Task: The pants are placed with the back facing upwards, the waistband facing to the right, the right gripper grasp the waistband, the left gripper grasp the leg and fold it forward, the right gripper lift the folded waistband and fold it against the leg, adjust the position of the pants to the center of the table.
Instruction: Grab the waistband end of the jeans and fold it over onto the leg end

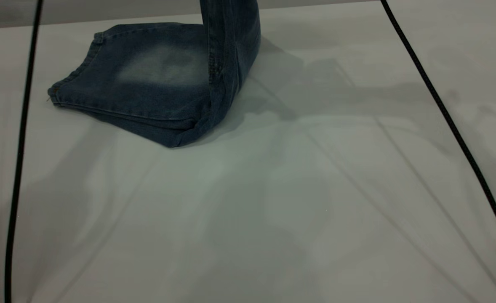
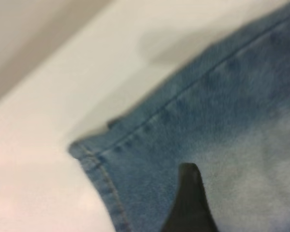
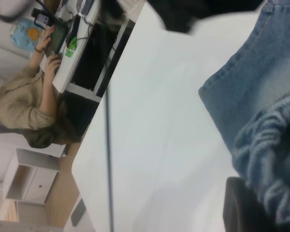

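One pair of jeans (image 1: 155, 84) lies in the upper left of the outside view, on the white table (image 1: 273, 202). Part of it rests flat as a doubled layer, with the leg hem at its left edge. From the right side of that flat part, a band of denim rises straight up and leaves the frame at the top centre, so something above is holding it, though the holder is out of that view.

In the right wrist view, bunched denim (image 3: 268, 159) sits crumpled against a dark finger of the right gripper (image 3: 239, 205) at the lower right, which suggests this gripper is clamped on the lifted waistband end. In the left wrist view, a single dark fingertip of the left gripper (image 2: 188, 203) shows over the flat denim (image 2: 222, 121) near the hem corner; I cannot tell whether it is spread or closed, or touching the cloth.

Denim looks heavy and limp for cloth: it hangs straight under its own weight, creases at seams, and should grip the table rather than slide. Thick seams and the waistband give the firmest hold. A pinch on a single layer would likely let the fold below slip apart.

A person (image 3: 34, 111) sits at a desk beyond the table in the right wrist view.
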{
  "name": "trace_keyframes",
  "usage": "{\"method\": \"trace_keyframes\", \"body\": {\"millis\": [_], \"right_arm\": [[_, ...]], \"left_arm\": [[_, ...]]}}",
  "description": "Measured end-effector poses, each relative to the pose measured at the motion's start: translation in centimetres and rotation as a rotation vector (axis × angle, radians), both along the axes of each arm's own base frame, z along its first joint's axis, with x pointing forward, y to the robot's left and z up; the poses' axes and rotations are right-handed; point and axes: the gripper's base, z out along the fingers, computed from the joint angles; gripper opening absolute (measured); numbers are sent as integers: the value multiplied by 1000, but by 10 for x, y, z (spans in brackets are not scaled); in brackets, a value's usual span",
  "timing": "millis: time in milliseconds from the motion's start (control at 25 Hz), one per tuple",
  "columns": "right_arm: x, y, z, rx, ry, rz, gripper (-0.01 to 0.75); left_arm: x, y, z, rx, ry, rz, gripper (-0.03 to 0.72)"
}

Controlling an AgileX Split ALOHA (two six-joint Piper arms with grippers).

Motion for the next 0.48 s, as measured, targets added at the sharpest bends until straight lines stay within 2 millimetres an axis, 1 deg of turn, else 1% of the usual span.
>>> {"method": "trace_keyframes", "body": {"millis": [40,160,320,480], "right_arm": [[0,1,0,1,0,0,60],[-2,12,-2,-8,-1,-4,62],[-6,31,-5,-39,-16,-8,62],[-12,54,-6,-64,-31,-23,62]], "left_arm": [[-3,0,14,-11,-25,0,504],[-14,3,54,-32,-100,-2,504],[-31,7,101,-57,-192,-2,504],[-47,10,134,-88,-254,-1,504]]}}
